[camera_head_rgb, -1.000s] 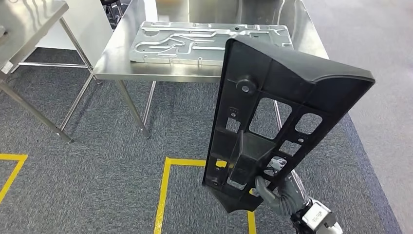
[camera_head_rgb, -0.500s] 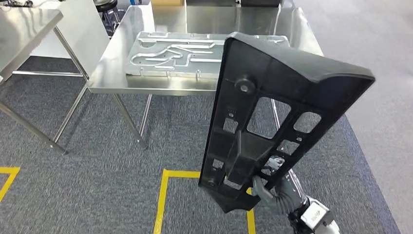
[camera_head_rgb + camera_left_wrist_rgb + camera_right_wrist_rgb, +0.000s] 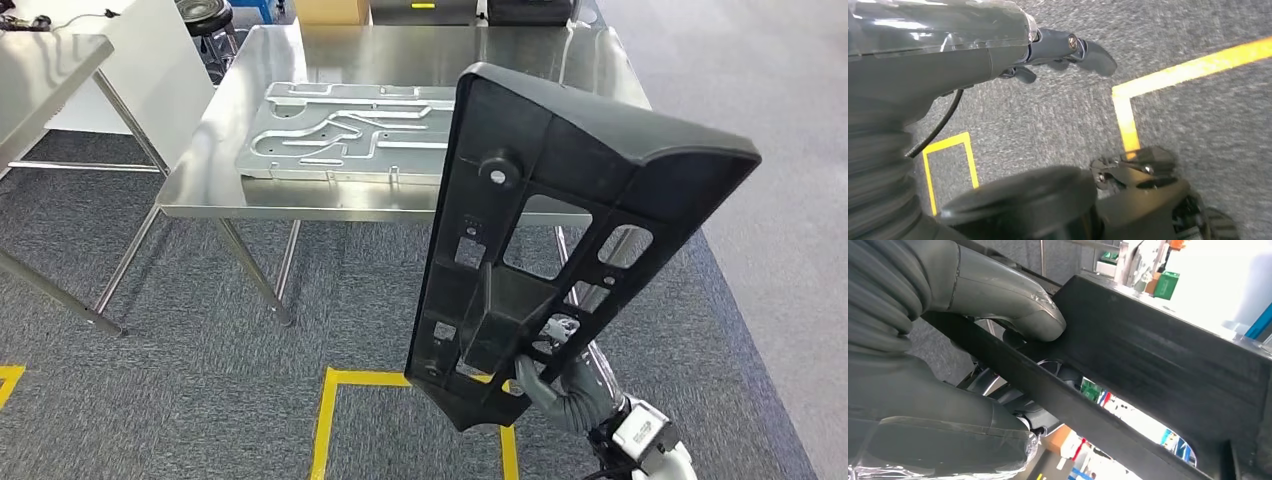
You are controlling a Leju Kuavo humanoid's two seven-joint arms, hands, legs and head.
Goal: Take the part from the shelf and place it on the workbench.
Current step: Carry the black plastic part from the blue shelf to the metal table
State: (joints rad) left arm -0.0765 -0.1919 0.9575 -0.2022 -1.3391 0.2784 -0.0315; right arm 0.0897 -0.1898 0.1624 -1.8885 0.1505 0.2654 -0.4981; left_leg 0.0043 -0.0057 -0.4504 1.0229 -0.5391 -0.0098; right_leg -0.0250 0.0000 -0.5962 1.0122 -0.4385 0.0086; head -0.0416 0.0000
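A large black plastic part [image 3: 560, 190], ribbed and with several cut-outs, stands nearly upright in front of me. My right hand [image 3: 560, 385] grips it at its lower end, over the carpet. In the right wrist view the thumb [image 3: 1013, 300] presses on a rib of the part [image 3: 1158, 360]. The steel workbench [image 3: 400, 50] lies ahead beyond the part, its near edge partly hidden behind it. My left hand [image 3: 998, 50] hangs over the carpet with nothing in it, its dark fingers [image 3: 1068, 47] stretched out.
A stamped metal plate [image 3: 340, 130] lies on the workbench's near half. A second steel table [image 3: 50, 60] stands at the far left. Yellow floor tape [image 3: 330, 410] marks the carpet below. Boxes and a stool stand behind the workbench.
The whole view has shifted: the workbench sits lower and further left in the picture, with more of its top showing. The part stays in my right hand at the same tilt.
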